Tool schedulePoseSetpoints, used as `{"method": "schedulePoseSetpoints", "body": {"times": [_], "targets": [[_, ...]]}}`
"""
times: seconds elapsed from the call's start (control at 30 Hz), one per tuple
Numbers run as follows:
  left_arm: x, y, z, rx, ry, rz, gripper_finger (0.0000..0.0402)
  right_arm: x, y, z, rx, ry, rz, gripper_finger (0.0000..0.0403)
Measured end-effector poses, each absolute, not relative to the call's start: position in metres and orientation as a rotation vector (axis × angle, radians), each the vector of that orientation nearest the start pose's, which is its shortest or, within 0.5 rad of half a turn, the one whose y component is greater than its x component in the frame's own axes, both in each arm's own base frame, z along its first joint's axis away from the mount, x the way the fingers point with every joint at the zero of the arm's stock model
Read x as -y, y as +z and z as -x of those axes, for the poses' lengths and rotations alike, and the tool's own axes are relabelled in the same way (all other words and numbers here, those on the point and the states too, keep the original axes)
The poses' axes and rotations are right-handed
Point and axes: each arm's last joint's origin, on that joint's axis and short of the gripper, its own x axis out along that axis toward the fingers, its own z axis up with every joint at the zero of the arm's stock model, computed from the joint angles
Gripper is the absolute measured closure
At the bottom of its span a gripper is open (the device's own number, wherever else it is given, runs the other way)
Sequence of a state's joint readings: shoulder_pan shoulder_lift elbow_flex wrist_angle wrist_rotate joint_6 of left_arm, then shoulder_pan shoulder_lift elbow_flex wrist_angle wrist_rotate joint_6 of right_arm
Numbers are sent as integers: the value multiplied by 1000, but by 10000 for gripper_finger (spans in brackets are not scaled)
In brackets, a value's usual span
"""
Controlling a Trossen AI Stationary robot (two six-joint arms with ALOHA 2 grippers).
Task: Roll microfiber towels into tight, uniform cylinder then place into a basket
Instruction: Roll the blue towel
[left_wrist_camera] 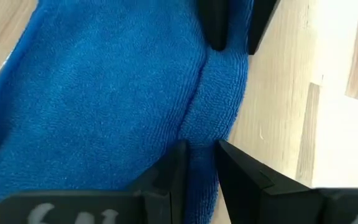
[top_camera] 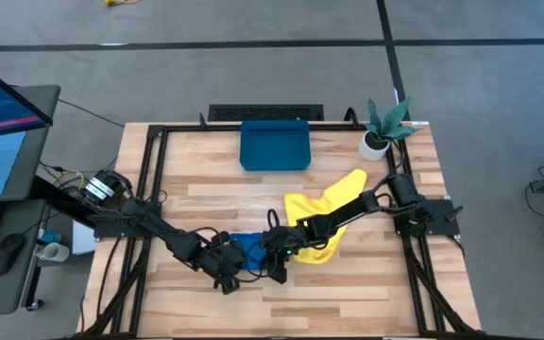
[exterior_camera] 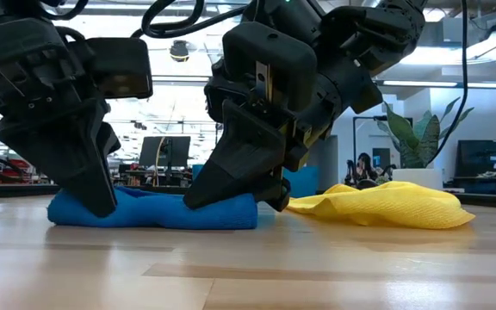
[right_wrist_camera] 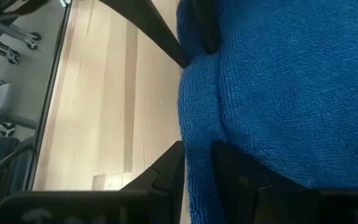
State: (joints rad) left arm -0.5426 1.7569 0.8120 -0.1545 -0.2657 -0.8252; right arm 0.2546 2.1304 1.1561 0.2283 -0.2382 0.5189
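Both grippers are working low on the table (top_camera: 206, 189), well in from its near edge. The left gripper (left_wrist_camera: 197, 163) is pinching a rolled fold of the blue towel (top_camera: 246, 247), and the right gripper (right_wrist_camera: 197, 163) is pinching the same fold from its other end. The yellow towel (top_camera: 324, 219) is lying crumpled just beside, and the basket (top_camera: 274, 144) is sitting well apart at the far edge.

Two black, jointed arms trailing looped black cables end in blocky matte grippers, left gripper (exterior_camera: 102, 202) and right gripper (exterior_camera: 235, 202), each with tapered, wedge-shaped dark fingers (left_wrist_camera: 166, 180)
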Motion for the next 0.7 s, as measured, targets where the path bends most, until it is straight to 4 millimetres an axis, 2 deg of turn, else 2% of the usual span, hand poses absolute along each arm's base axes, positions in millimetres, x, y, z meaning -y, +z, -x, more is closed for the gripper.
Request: {"method": "schedulePoseSetpoints", "body": {"times": [0.2, 0.33, 0.5, 0.63, 0.7], "targets": [[151, 114, -264, -1033, 188, 355, 320, -111, 95, -403, -853, 292, -460, 263], [151, 114, -264, -1036, 196, 382, 320, -105, 103, -402, -874, 406, -487, 236], [151, 114, -264, -1035, 204, 397, 320, -96, 128, -394, -903, 441, -485, 223], [151, 114, -264, -1033, 205, 404, 320, -92, 151, -380, -951, 384, -374, 226], [151, 114, -264, -1028, 214, 419, 320, -96, 164, -372, -944, 331, -281, 231]]}}
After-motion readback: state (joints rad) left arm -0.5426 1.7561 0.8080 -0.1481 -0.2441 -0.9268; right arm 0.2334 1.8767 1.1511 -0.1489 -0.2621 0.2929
